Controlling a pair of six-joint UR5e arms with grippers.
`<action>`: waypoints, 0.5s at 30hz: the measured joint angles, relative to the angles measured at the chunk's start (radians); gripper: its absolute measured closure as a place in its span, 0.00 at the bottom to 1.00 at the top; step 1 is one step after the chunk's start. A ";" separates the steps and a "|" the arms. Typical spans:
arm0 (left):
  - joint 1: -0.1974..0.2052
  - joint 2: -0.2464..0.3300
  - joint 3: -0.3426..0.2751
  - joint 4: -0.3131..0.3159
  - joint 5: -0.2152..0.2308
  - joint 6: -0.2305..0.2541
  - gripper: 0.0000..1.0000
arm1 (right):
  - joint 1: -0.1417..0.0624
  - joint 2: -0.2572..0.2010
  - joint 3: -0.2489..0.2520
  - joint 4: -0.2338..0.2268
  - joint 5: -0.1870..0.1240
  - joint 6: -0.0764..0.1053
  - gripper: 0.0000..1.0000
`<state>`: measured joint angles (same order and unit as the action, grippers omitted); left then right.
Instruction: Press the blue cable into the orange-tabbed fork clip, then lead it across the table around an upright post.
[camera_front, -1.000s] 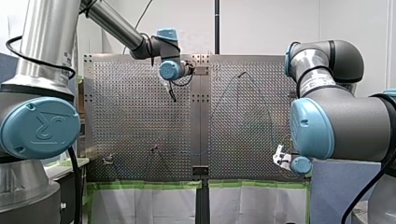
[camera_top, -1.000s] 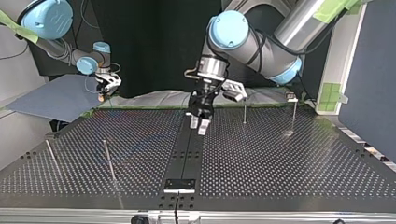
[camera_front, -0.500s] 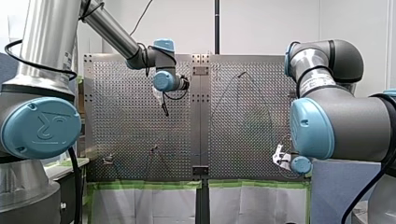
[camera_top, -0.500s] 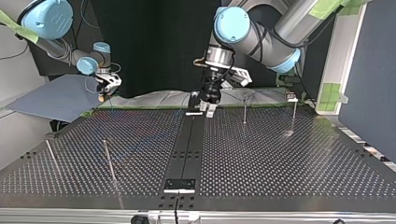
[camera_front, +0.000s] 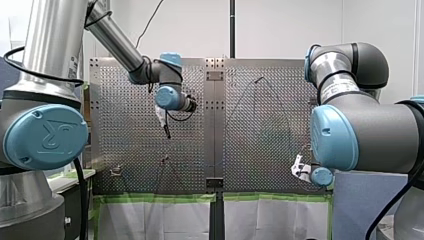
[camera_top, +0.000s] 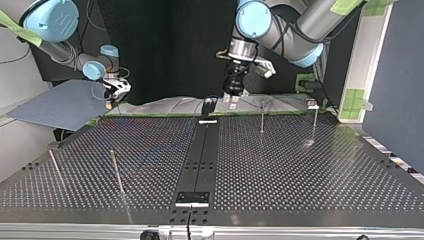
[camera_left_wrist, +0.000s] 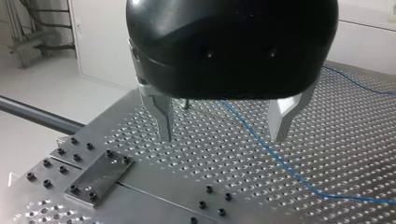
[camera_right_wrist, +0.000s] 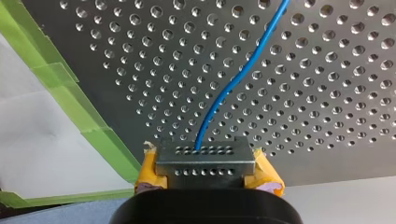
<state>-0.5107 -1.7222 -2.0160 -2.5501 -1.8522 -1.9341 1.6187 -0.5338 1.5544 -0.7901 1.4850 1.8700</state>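
The blue cable runs over the perforated table into my right gripper, whose yellow pads are shut on its end at the taped table edge. In the top view my right gripper hangs at the far left corner. My left gripper stands open above the plate with nothing held. The cable lies on the plate under and ahead of its metal fingers. In the front view my left gripper hangs left of the centre strip. A small clip sits at the top view's far right, too small for its colour to show.
Thin upright posts stand on the plate: two at the top view's far right, two at its near left. A dark centre strip with bolted plates splits the table. Green tape lines the edge.
My left arm has lifted off the plate and swung toward the top view's far right, toward the front view's lower left. My right gripper has stayed put, shut on the cable.
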 joint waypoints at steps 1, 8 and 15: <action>0.001 0.000 -0.008 0.002 0.001 0.000 0.00 | 0.000 0.000 0.000 0.000 0.000 0.000 1.00; 0.010 0.000 -0.066 0.007 0.007 0.002 0.00 | 0.002 -0.002 0.000 0.000 0.000 -0.001 1.00; 0.019 0.001 -0.131 0.050 0.033 0.010 0.00 | 0.003 -0.003 0.000 0.000 0.000 -0.001 1.00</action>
<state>-0.4920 -1.7214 -2.1468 -2.5006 -1.8195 -1.9236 1.6219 -0.5369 1.5545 -0.7901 1.4850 1.8687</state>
